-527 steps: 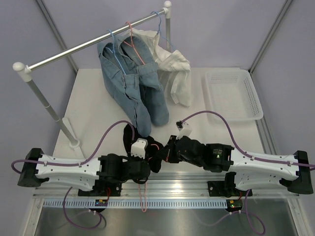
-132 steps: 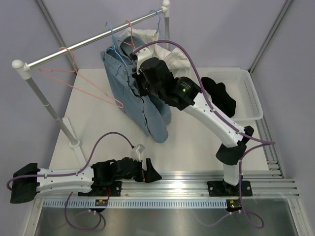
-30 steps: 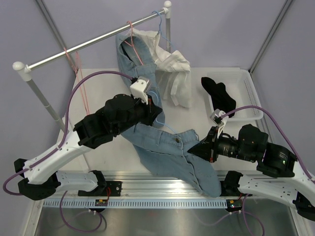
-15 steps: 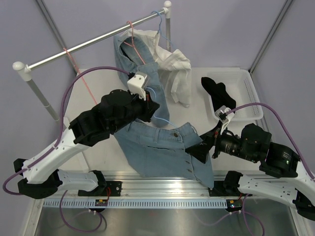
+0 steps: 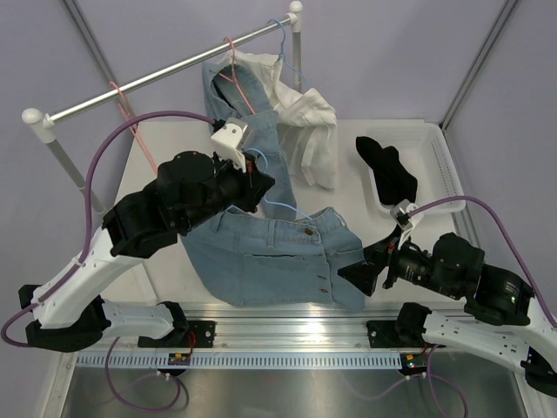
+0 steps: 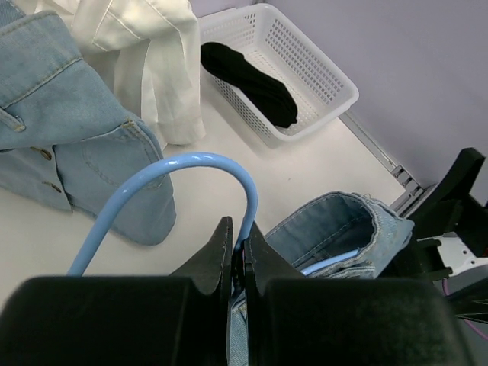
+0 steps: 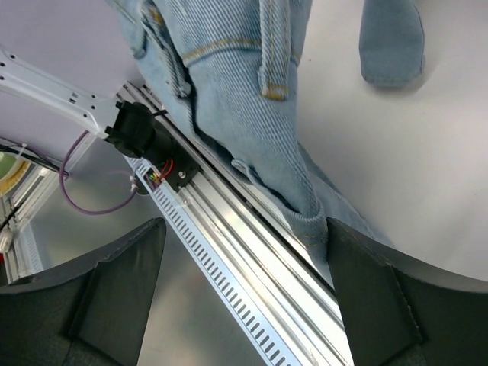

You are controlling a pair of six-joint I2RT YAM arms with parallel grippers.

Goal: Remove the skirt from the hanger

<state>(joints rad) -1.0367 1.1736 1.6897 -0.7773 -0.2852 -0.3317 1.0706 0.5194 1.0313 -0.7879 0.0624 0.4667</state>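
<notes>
A white table (image 5: 348, 213) is enclosed by pale lilac walls. At its near edge the right gripper (image 5: 360, 266) is seen with jaws spread wide and nothing between them, just beside the waistband of a blue denim skirt that is spread across the near middle and spills over that edge. Further in, the left gripper (image 6: 238, 252) is closed on the hook of a light-blue wire hanger (image 6: 191, 164), whose lower wire runs into the skirt's waistband.

A black cloth (image 5: 387, 170) is found off its hanger, draped over the left rim of the white basket (image 6: 328, 76) at the table's right edge. The pink hanger (image 5: 129, 117) is hung bare on the rail (image 5: 174, 68) toward the far left corner, well apart from the black cloth. The task is not yet complete, with the skirt still to be freed from the light-blue hanger.

At the far edge, another denim garment (image 5: 228, 96) and a white shirt (image 5: 309, 122) are hung from the rail. Nothing is seen standing in the way of the black cloth, though the basket rim is only partly cleared by it.
</notes>
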